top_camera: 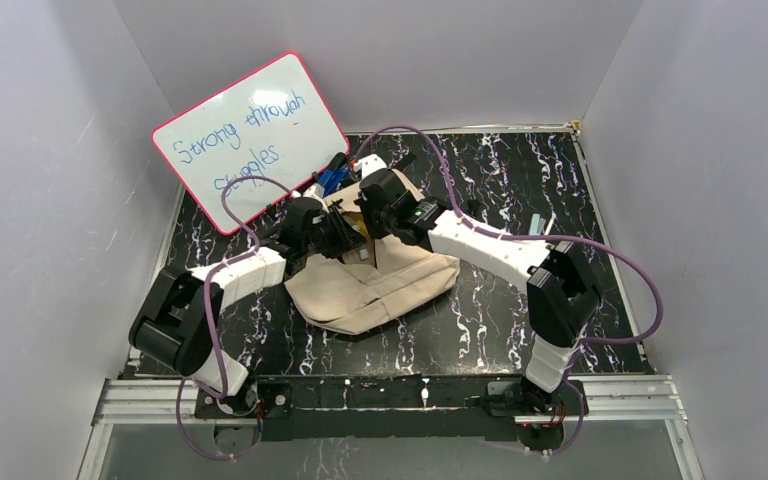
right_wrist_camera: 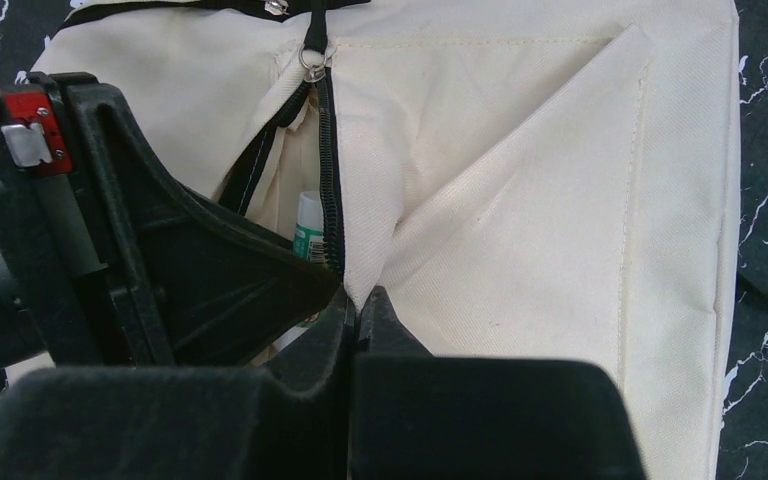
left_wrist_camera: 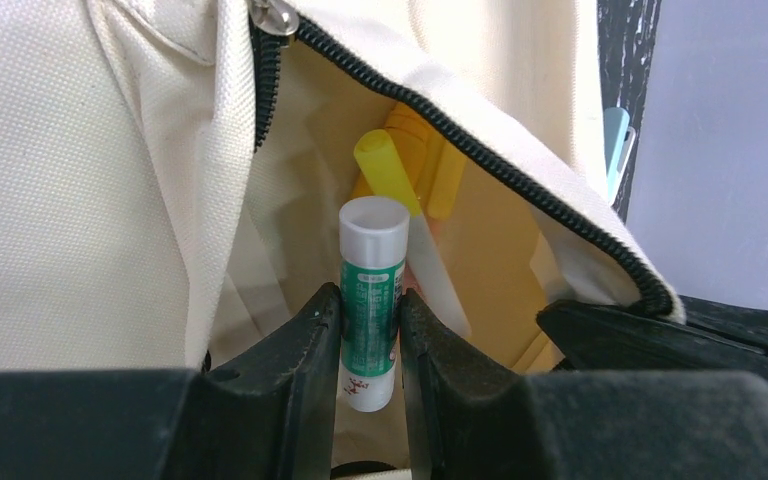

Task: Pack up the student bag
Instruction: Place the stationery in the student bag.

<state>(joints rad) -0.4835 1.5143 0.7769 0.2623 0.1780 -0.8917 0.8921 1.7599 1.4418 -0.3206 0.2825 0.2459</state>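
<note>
1. The student bag (top_camera: 380, 285) lies in the middle of the black bench (top_camera: 520, 170), just in front of a whiteboard (top_camera: 250, 140) with blue writing on it.
2. Both arms reach over the bag and meet at its far end.
3. The left jaws grasp a glue stick (left_wrist_camera: 370, 300) tight. It has a white cap and a green label.
4. The glue stick sits in the open mouth of a pocket in the bag.
5. Yellow pens (left_wrist_camera: 388, 172) lie deeper in that pocket, behind the glue stick.
6. The right jaws are clenched on the bag's cloth, right beside the black zipper (right_wrist_camera: 328, 180).
7. A small pale blue thing (top_camera: 537, 222) lies on the bench, to the right of the bag.
</note>
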